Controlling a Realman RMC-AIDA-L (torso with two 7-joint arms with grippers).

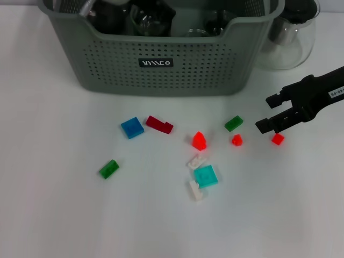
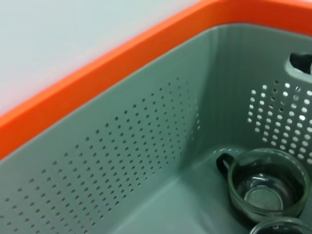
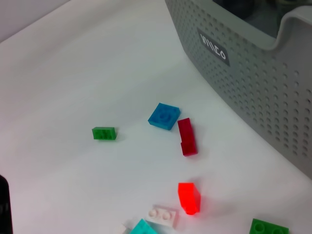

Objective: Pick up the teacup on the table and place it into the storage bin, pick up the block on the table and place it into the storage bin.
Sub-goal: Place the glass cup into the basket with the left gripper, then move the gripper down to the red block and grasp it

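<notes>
The right gripper [image 1: 267, 114] hovers with its claw wide apart at 3 o'clock, just above a small red block [image 1: 277, 139]. The storage bin [image 1: 161, 70] stands at 12 o'clock, a glass teacup [image 2: 265, 187] inside; the left gripper's claw is unseen, so I cannot tell

Grey-green perforated storage bin [image 1: 161, 64] upright, glass teacup [image 2: 268, 187] inside; blocks [image 1: 199, 141] scattered before it.

Storage bin [image 1: 161, 59] front wall carries a small black label [image 1: 156, 63] with white lettering; characters not legible in head or right wrist view. Right arm bears a white tag [image 1: 337, 92] with small print, unreadable
</notes>
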